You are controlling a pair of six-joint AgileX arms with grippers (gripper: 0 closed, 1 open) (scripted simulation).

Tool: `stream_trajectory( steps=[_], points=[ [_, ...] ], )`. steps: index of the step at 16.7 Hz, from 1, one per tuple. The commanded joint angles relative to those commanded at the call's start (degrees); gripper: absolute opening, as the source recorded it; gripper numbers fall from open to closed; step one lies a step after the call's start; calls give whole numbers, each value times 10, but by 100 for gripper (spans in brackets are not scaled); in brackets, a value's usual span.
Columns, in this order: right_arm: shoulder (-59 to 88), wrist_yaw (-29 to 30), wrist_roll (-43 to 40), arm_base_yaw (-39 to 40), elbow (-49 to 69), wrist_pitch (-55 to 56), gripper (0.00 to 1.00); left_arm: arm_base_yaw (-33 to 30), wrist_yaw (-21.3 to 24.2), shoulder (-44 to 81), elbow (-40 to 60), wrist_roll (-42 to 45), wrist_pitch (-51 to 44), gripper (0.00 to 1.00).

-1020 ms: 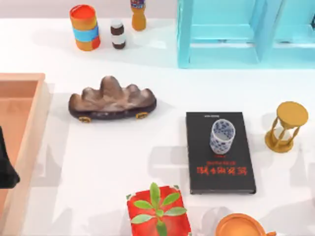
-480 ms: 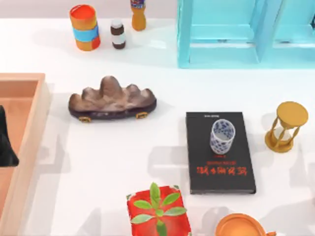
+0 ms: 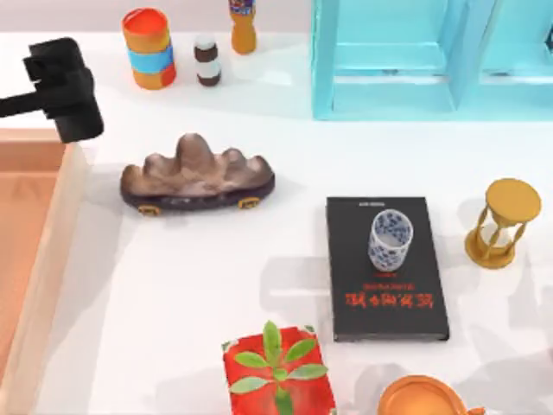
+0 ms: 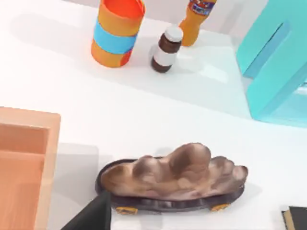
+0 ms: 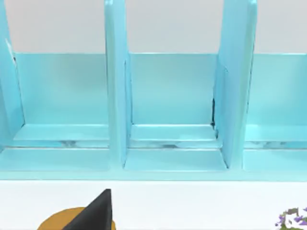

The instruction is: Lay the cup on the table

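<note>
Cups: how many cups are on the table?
2. The small blue-and-white cup stands upright on the black book. The larger orange cup sits at the top view's bottom edge, partly cut off, so more may be hidden there.

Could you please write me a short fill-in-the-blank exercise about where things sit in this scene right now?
1. The small white porcelain cup with blue pattern stands upright on the black ____.
2. The golden hourglass stands to the ____ of the black book in the top view.
3. The left gripper hovers near the table's ____ far corner.
4. The brown rock-shaped ornament rests on the plain white ____.

Missing words: book; right; left; tabletop
</note>
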Motion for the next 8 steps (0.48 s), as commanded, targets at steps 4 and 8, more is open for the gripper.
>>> stream_trajectory(
  steps=[4,8],
  points=[
    [0,0,0,0,0,0,100,-94,-23,235,239,-92,-141,100],
    [0,0,0,0,0,0,100,-189,-44,464,474,-179,-276,100]
  ],
)
